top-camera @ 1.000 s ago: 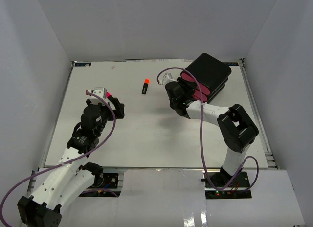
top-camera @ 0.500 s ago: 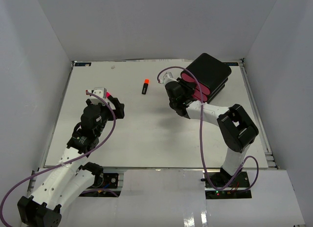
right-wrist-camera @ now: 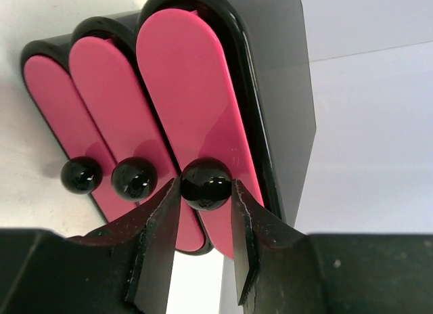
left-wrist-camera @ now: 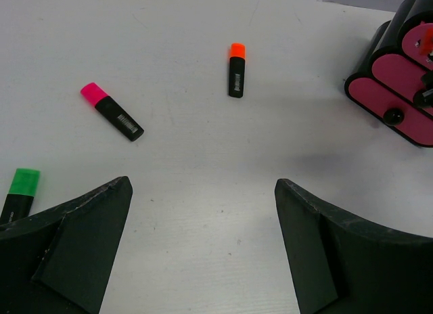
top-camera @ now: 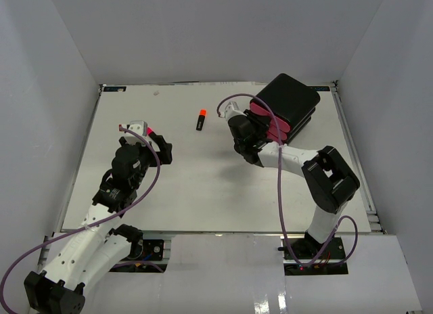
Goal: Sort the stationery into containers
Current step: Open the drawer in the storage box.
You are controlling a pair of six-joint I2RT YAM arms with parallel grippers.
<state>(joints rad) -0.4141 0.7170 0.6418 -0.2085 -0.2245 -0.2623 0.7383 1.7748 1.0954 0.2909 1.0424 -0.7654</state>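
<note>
The containers (top-camera: 292, 99) are a black box at the back right with three pink drawer fronts (right-wrist-camera: 189, 97). My right gripper (right-wrist-camera: 206, 189) is shut on the black round knob (right-wrist-camera: 206, 183) of the drawer next to the box's outer wall; both fingers touch the knob. The other two knobs (right-wrist-camera: 134, 178) are free. My left gripper (left-wrist-camera: 201, 185) hangs open over bare table, holding nothing. The stationery that shows is three stubby black highlighters: an orange-capped one (left-wrist-camera: 236, 70), a pink-capped one (left-wrist-camera: 111, 111) and a green-capped one (left-wrist-camera: 19, 192) beside the left finger.
White walls close the table in on the left, back and right. The orange highlighter (top-camera: 201, 120) lies mid-table between the two grippers. The right arm's purple cable (top-camera: 267, 121) loops over the drawer fronts.
My right gripper's jaws have closed in onto the drawer knob. The left arm and the highlighters have not moved.
</note>
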